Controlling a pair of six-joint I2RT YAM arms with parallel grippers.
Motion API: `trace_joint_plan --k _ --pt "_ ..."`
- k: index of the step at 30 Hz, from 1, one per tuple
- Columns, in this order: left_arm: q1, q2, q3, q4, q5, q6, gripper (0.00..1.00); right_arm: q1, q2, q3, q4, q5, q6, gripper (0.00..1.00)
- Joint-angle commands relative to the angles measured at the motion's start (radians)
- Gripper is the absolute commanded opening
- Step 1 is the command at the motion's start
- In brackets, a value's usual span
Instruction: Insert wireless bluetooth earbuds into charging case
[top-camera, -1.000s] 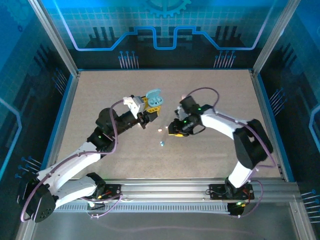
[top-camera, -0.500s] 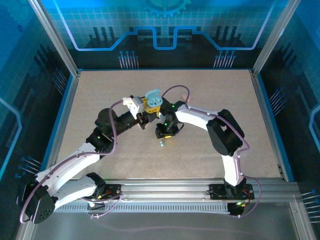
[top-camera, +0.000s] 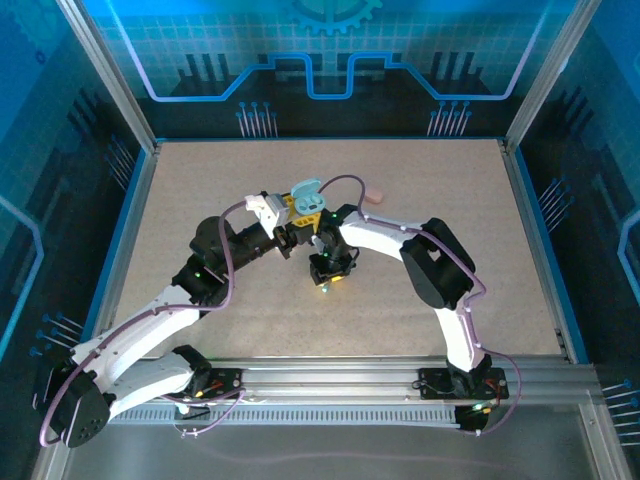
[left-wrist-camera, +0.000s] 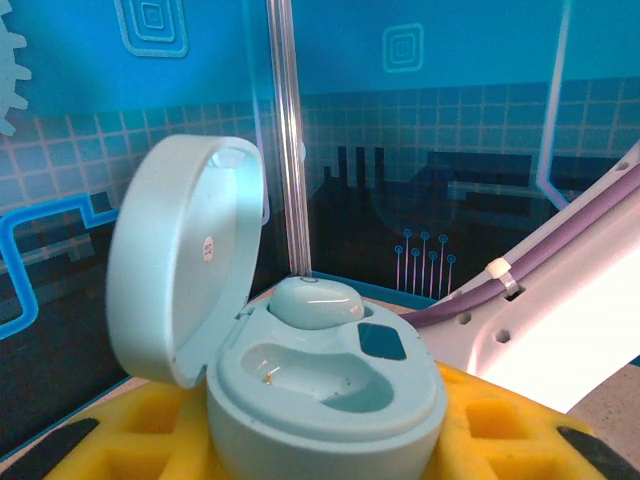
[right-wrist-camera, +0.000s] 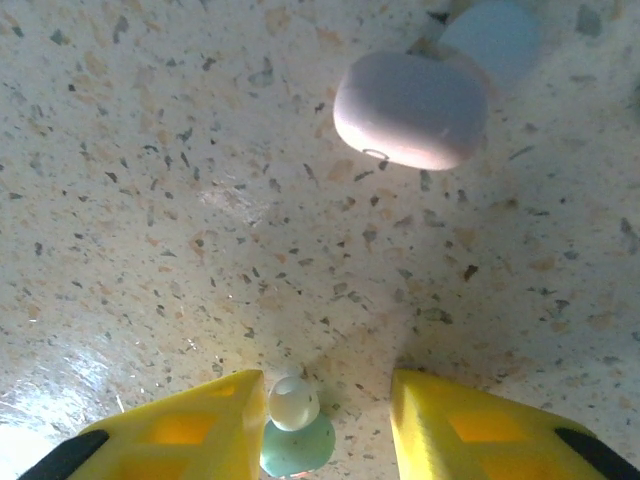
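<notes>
Right gripper (right-wrist-camera: 325, 392) is hovering low over the table (right-wrist-camera: 150, 200), jaws partly apart and gripping nothing. The loose earbud (right-wrist-camera: 298, 440) is lying between the fingers, touching the one at 7 o'clock and standing clear of the one at 5 o'clock.

Closing from this offset is risking a one-sided push: the glossy earbud may be skidding or rolling out of the gap rather than seating between the pads. A pinch on its rounded end may be squirting it across the table.

Left gripper (left-wrist-camera: 320, 450) is clamping the open case (left-wrist-camera: 330, 395), with the lid (left-wrist-camera: 180, 260) at 9 o'clock, a seated earbud (left-wrist-camera: 315, 300) at 12 o'clock and the near socket (left-wrist-camera: 310, 375) empty. A twisted pick risks fouling that socket.

The pink earbud (right-wrist-camera: 410, 110) is resting at 1 o'clock, well apart.
</notes>
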Motion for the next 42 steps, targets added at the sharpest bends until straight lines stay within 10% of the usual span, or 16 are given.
trace_joint_plan --k 1,32,42 --pt "0.002 -0.003 0.012 0.012 -0.013 0.008 0.32 0.02 0.031 0.026 -0.043 0.007 -0.012 0.38" --pt "0.003 0.038 0.039 0.015 0.004 -0.009 0.32 -0.087 -0.259 -0.247 0.096 -0.038 0.004 0.33" --pt "0.003 0.028 0.041 0.009 0.002 -0.013 0.32 -0.066 -0.127 -0.161 0.112 -0.152 -0.141 0.42"
